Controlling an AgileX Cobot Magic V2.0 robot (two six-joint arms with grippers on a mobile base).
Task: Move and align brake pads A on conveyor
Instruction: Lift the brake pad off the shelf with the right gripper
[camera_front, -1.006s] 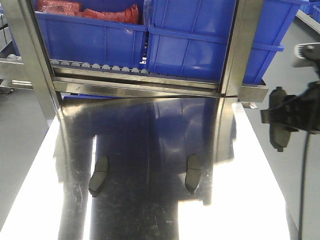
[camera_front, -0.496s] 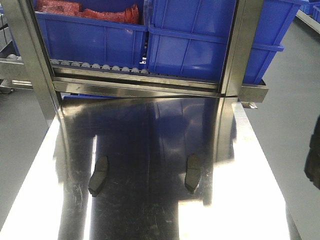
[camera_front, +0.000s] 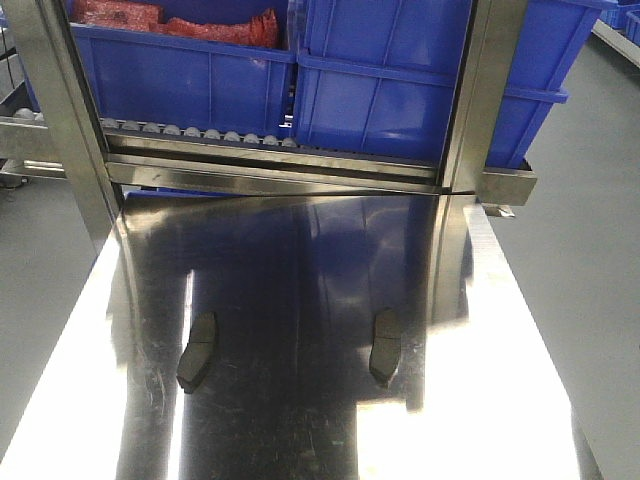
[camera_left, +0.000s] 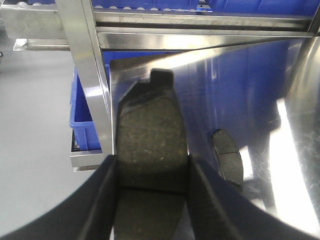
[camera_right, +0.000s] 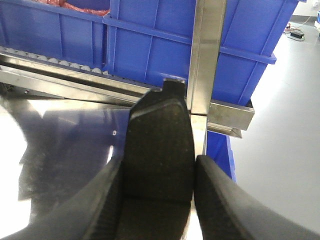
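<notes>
Left wrist view: left hand (camera_left: 151, 172) is closed on a brake pad (camera_left: 150, 120), pinched across its middle and held near a corner of the steel tabletop (camera_left: 260, 75). Right wrist view: right hand (camera_right: 159, 170) clamps a second pad (camera_right: 160, 130) the same way, close to an upright steel post (camera_right: 207, 55). Front view shows neither hand. A third pad (camera_front: 197, 351) and a fourth pad (camera_front: 385, 346) lie flat on the tabletop, well apart, below the blue crates (camera_front: 380, 90). Conveyor rollers are in view under the crates. Step looks like the carry. Next, both held pads need swinging to the belt and setting down flat and lined up, then a trip back for the two on the tabletop.
</notes>
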